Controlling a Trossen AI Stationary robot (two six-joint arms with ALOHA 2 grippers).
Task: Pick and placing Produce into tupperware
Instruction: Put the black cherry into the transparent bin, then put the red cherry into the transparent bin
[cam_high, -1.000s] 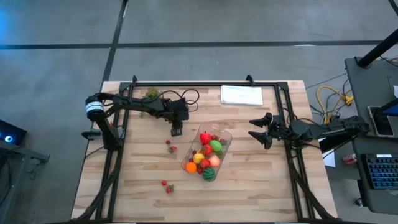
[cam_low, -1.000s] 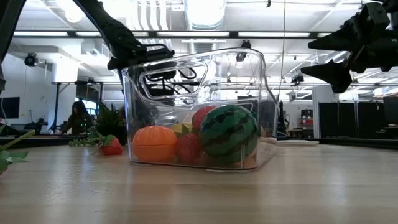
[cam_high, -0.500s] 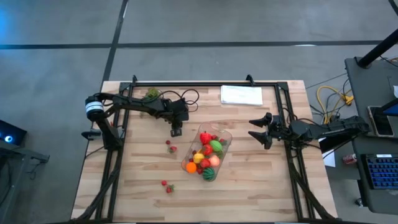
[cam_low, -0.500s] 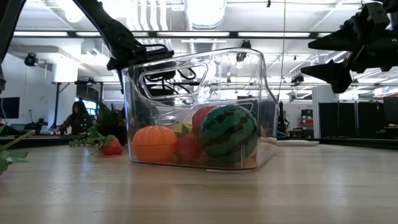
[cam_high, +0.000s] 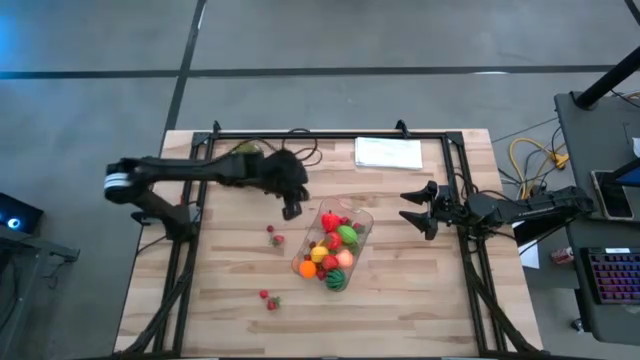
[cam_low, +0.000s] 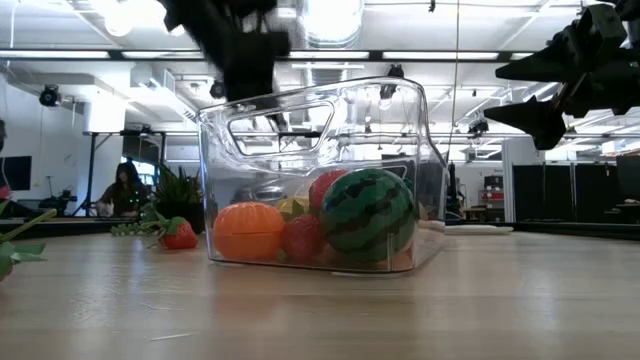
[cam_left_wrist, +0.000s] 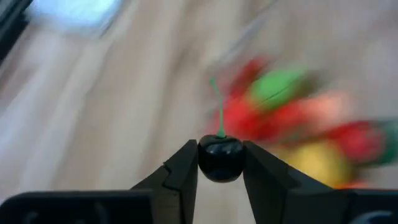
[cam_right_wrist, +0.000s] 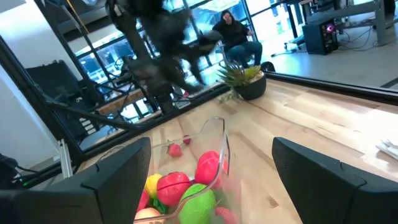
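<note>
The clear tupperware (cam_high: 365, 216) stands mid-table and holds a watermelon (cam_low: 366, 215), an orange (cam_low: 248, 230) and other red, yellow and green produce. Small strawberry pieces (cam_high: 274, 236) (cam_high: 268, 298) lie on the wood to its left. My left gripper (cam_high: 291, 210) hovers just left of the tub's far end, raised above the table and shut on a small dark cherry (cam_left_wrist: 220, 159) with a green stem (cam_left_wrist: 219, 112). My right gripper (cam_high: 420, 211) waits open, level, to the right of the tub. My left gripper pinches the dark cherry's round body (cam_left_wrist: 220, 167) between its two fingers (cam_left_wrist: 184, 172), one on each side. The fingers slant downward. The cherry is lifted clear of the table, and its green stem sticks out past the fingertips.
A white sheet (cam_high: 388, 152) lies at the far edge, and a leafy green plant (cam_high: 243, 150) sits at the far left behind my left arm. Black frame rails (cam_high: 300, 133) border the table. Bare wood lies near the front edge. A person sits in the room beyond (cam_right_wrist: 233, 34).
My left gripper has risen from close to the table, mostly in the last half second, and has shifted slightly toward the tupperware. The tub, its produce and the loose strawberries have stayed in place.
</note>
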